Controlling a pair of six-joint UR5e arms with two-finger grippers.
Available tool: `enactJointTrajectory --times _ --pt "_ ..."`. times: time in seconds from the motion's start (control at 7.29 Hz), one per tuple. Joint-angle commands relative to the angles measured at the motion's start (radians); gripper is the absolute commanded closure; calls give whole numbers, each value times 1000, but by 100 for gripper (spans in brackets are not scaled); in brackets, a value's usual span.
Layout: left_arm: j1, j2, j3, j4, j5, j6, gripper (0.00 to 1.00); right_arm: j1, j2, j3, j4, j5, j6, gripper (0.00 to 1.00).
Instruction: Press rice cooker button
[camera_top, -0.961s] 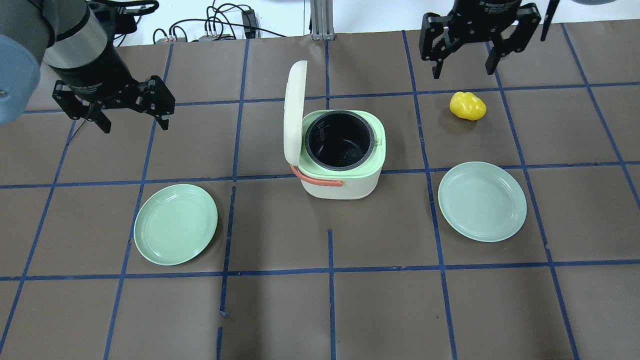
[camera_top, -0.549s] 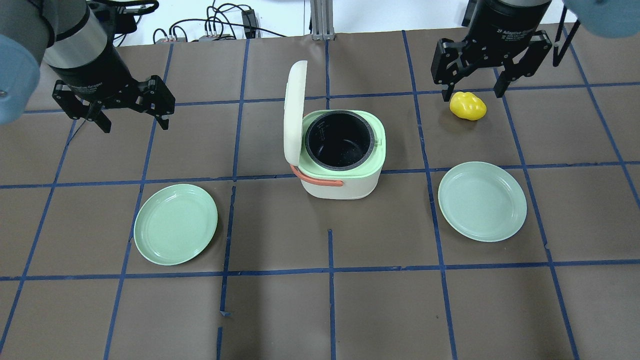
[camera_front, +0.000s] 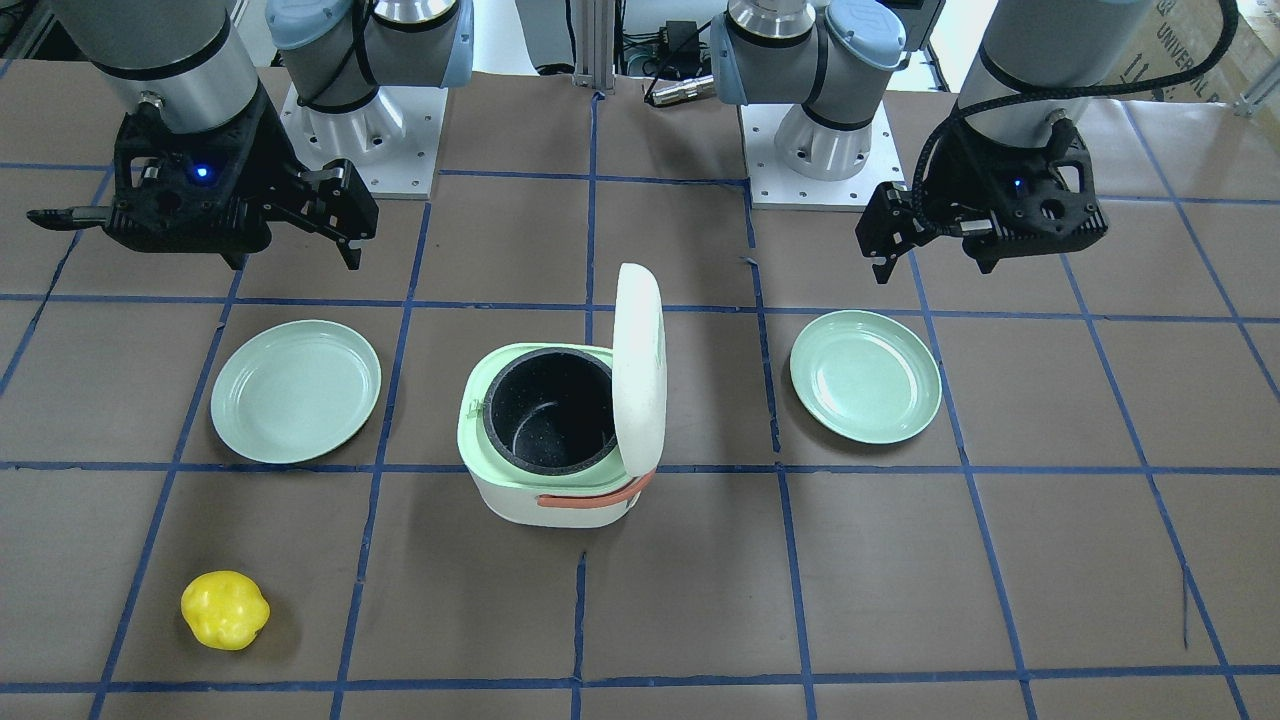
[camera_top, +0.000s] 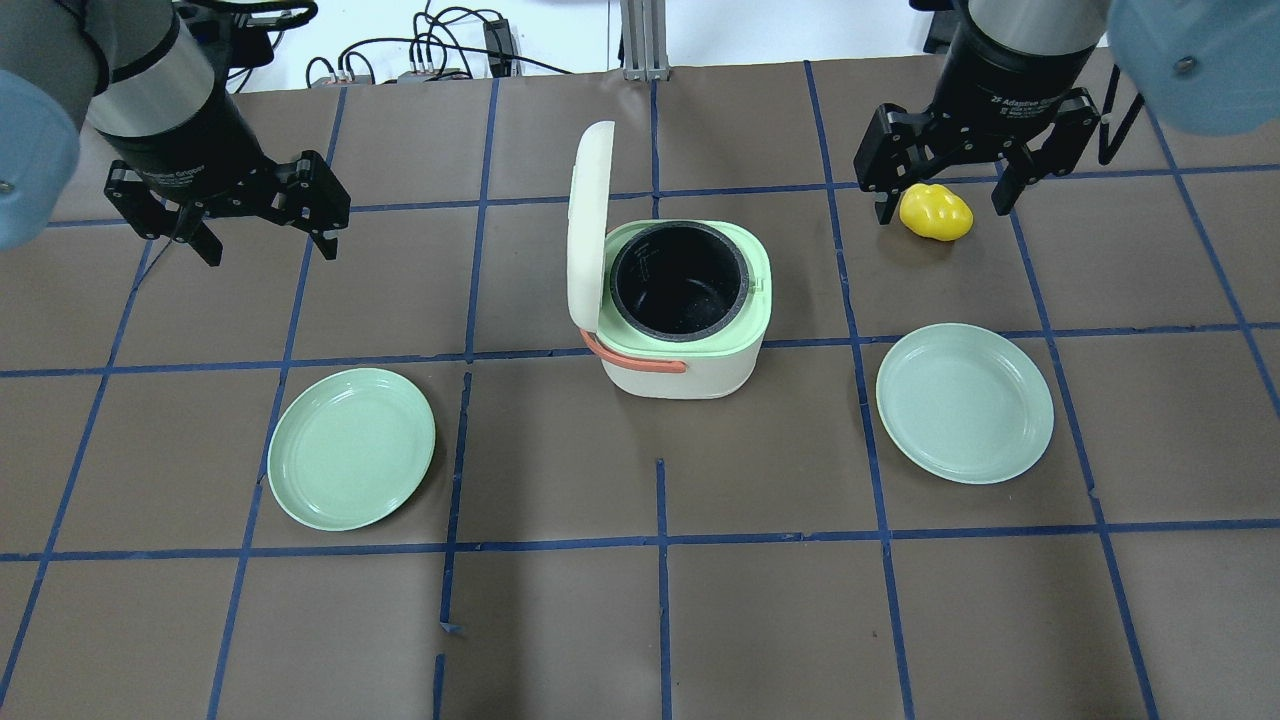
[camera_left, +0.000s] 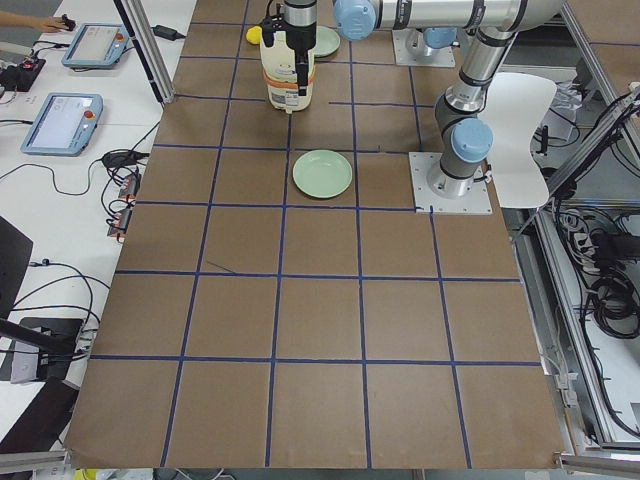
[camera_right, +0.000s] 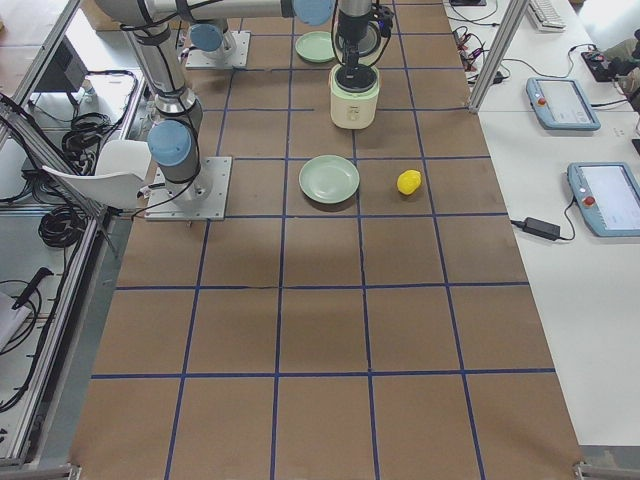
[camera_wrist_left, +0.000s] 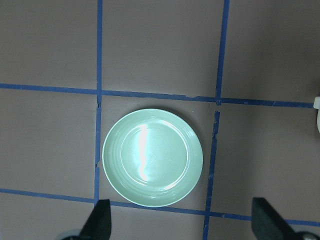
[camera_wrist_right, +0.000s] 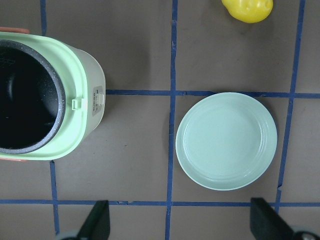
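Observation:
The rice cooker (camera_top: 690, 372) stands mid-table with its white lid (camera_top: 588, 225) swung up and its dark pot (camera_top: 680, 282) empty. It has a pale green top, a cream body and an orange handle. A small latch tab (camera_wrist_right: 76, 103) sits on its rim in the right wrist view, with a grey panel (camera_wrist_right: 98, 96) on the wall below it. My left gripper (camera_top: 270, 250) is open and empty, high over the table's far left. My right gripper (camera_top: 943, 210) is open and empty, high above the right-hand green plate, to the cooker's right.
A green plate (camera_top: 350, 448) lies front left of the cooker, right under my left gripper (camera_wrist_left: 182, 220). A second green plate (camera_top: 964, 402) lies front right, below my right gripper (camera_wrist_right: 181, 220). Cables run along the table's far edge.
My right gripper has moved in from the table's far edge and now sits over the right-hand green plate. The left arm, the cooker and the plates have not moved.

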Motion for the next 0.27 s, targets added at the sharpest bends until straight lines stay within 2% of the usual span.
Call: enactJointTrajectory --times 0.0,0.14 --pt "0 0 0 0 1 0 0 0 1 2 -2 1 -1 0" --pt "0 0 0 -2 1 0 0 1 1 2 -2 1 1 0"
